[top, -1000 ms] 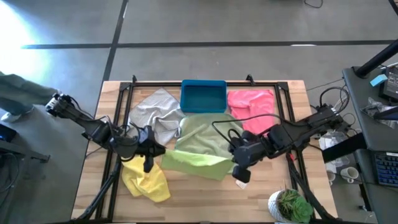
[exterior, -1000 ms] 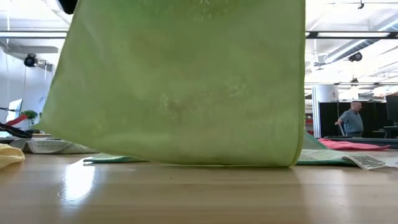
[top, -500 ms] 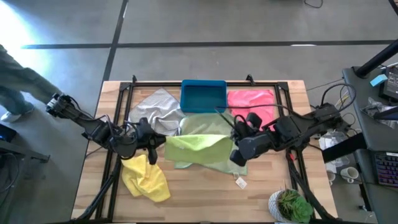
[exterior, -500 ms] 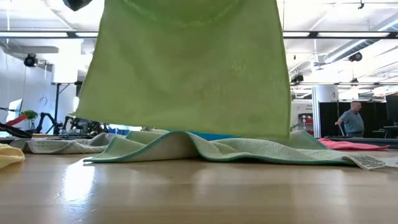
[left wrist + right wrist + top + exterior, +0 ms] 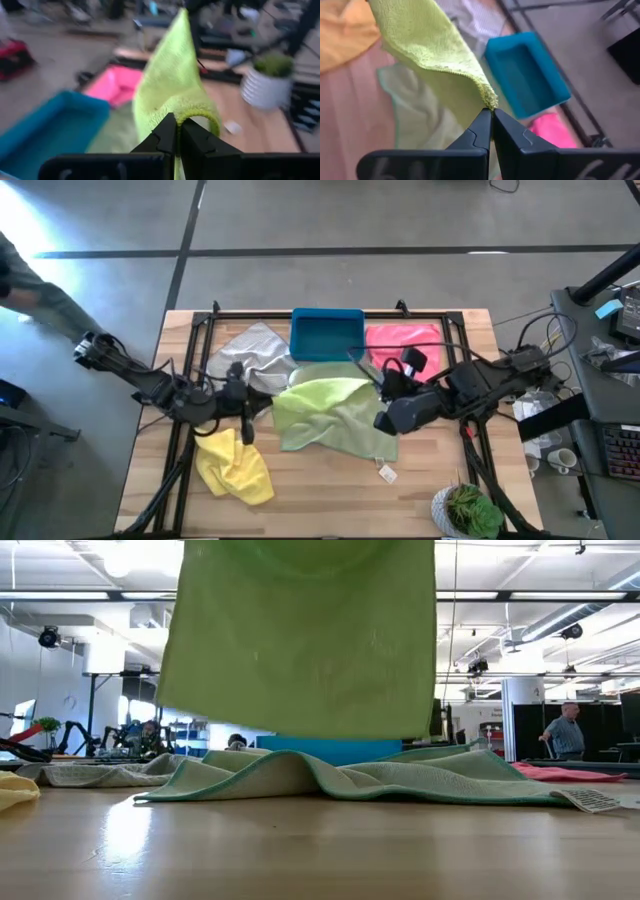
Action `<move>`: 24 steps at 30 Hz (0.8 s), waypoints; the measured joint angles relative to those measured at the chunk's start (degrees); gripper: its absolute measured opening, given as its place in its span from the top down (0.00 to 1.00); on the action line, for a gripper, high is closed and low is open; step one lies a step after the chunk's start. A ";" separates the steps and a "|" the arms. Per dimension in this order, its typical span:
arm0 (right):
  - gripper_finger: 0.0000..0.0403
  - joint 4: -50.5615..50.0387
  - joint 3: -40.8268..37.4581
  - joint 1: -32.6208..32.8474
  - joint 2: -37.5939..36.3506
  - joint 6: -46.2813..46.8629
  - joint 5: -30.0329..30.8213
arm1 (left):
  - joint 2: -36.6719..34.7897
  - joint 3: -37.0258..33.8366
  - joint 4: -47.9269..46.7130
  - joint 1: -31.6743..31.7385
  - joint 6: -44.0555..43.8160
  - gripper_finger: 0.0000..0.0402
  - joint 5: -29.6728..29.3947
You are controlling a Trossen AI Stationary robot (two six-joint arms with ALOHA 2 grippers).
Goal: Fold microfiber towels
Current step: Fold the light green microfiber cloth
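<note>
Grey concrete floor surrounds the wooden table, which fills the lower centre of the high view. At centre left of that view the left gripper is clamped shut on one corner of the bright lime green towel, and its wrist view shows the two dark fingers pressed together around a folded bit of the cloth's edge. At centre right the right gripper pinches another corner of the same towel, its fingers closed on the hem in its own wrist view. Between the two grippers the lime towel hangs as a sheet; in the low view it fills the upper centre of the frame, its lower edge clear of the table. Beneath it, at the middle of the high view, the pale sage green towel lies rumpled on the wood. The light grey towel lies at upper left of the table, the pink towel at upper right, and the yellow towel is bunched at lower left. A blue plastic bin sits at the table's top centre edge between the grey and pink cloths. A potted plant stands at the lower right corner. Far off at the right of the low view, a person stands in the room.
</note>
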 joint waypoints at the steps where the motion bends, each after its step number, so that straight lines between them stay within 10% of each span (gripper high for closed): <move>1: 0.98 0.39 -1.25 0.30 0.00 0.79 -1.14 | 0.53 -0.30 -1.10 0.00 -2.46 1.00 2.47; 12: 0.98 11.53 -17.71 7.72 0.11 14.73 -19.87 | 12.55 -0.82 -3.67 -1.02 -21.23 1.00 23.41; 24: 0.98 25.87 -28.07 15.19 0.11 24.83 -29.93 | 25.86 -0.79 11.31 -6.28 -35.32 1.00 32.57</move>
